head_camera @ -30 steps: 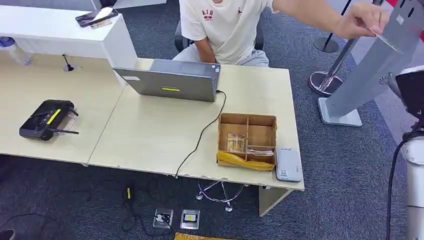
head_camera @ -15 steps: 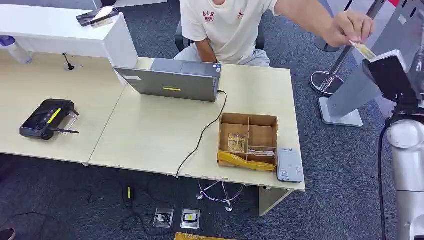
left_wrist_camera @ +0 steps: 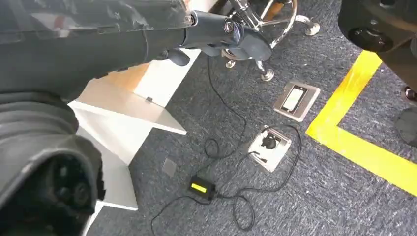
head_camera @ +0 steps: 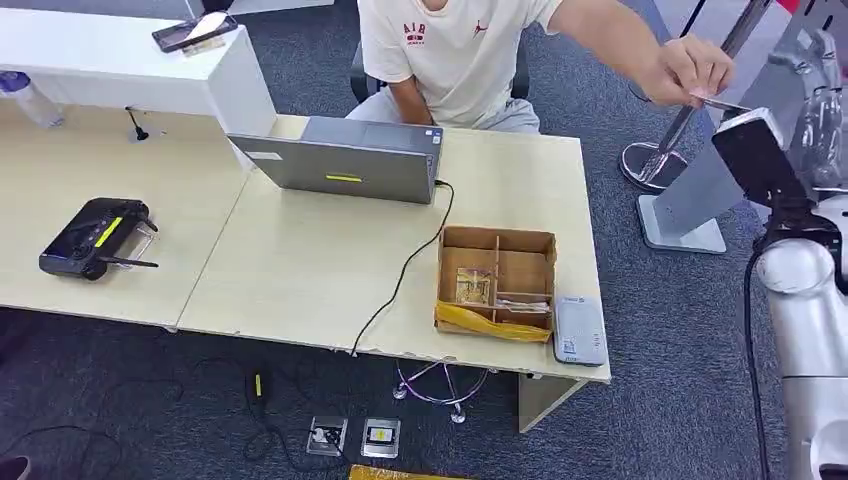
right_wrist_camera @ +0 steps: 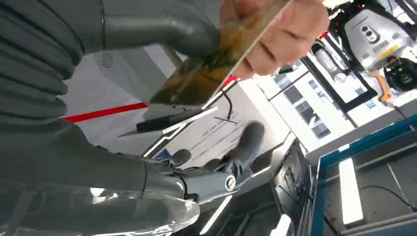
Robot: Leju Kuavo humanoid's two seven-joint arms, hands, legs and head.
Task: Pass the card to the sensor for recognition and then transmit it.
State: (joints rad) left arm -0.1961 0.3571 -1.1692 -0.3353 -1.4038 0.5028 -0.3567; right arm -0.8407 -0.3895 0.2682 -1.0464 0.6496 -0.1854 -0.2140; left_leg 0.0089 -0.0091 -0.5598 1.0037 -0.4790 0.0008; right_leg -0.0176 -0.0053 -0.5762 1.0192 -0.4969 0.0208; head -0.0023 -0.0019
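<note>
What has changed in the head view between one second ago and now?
The right hand has moved a little further into view, close to the person's hand with the card. The person grips the card; the robot's fingers are not closed on it yet. The laptop, box and controller stayed in place.

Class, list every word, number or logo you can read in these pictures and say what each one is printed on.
"AIR": red letters on the person's white T-shirt, with a small dark logo beside them, seen from the head.
Small print on the white panel in the right wrist view: too blurred to read.
Blue mark on the grey sensor at the desk's edge: too small to read.
Card face: blurred, unreadable.
</note>
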